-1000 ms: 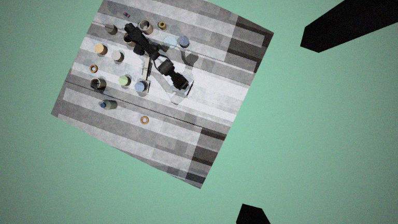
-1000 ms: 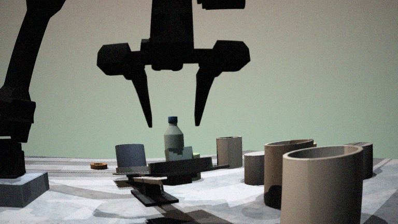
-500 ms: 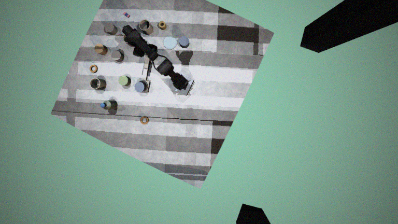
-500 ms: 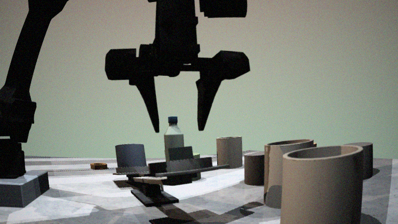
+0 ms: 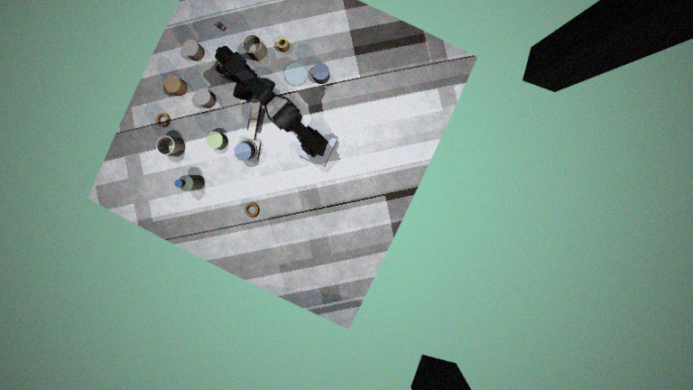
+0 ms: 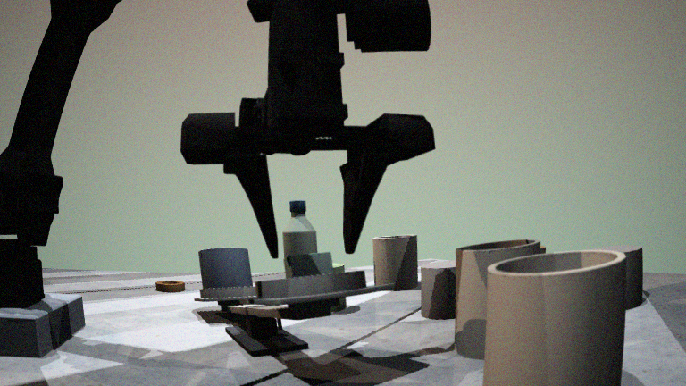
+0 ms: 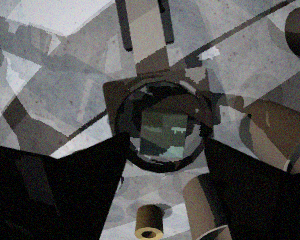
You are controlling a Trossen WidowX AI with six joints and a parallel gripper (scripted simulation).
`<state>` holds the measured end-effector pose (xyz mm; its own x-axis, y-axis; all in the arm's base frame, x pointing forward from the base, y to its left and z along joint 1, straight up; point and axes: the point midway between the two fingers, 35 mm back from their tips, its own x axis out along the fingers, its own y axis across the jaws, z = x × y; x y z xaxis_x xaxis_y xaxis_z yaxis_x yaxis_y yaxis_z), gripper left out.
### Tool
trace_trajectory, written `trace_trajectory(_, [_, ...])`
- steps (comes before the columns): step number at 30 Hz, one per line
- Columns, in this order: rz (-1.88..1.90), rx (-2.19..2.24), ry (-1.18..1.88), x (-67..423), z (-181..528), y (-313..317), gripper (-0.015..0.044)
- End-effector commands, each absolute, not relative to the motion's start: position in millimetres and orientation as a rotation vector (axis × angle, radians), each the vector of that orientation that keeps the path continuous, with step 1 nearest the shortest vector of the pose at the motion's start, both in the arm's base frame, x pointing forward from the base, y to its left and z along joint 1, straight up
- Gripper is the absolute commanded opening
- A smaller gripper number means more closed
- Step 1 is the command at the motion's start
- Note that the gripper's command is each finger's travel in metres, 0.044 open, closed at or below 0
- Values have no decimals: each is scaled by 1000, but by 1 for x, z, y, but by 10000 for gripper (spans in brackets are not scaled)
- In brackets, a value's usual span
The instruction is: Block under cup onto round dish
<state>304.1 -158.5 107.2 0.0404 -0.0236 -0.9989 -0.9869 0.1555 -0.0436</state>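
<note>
Gripper (image 6: 311, 253) hangs half-open and empty right above the block (image 7: 164, 135). Its fingers could clip the balance (image 6: 303, 293) underneath, jolting the blue cup (image 6: 225, 266).
</note>
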Motion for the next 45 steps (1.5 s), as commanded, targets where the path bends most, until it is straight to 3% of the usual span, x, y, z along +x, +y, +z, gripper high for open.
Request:
trace_trajectory(1, [1069,-1123,1263,302,98,-157,260])
trace_trajectory(10, [1069,-1123,1263,302,86,-157,260])
trace_trajectory(13, [1069,-1123,1263,302,86,-157,181])
trace_trajectory(23, [1069,-1123,1263,302,86,-157,115])
trace_trajectory(28, [1068,-1123,1263,303,98,-158,0])
trace_trajectory(45, [1069,-1123,1263,300,178,-156,0])
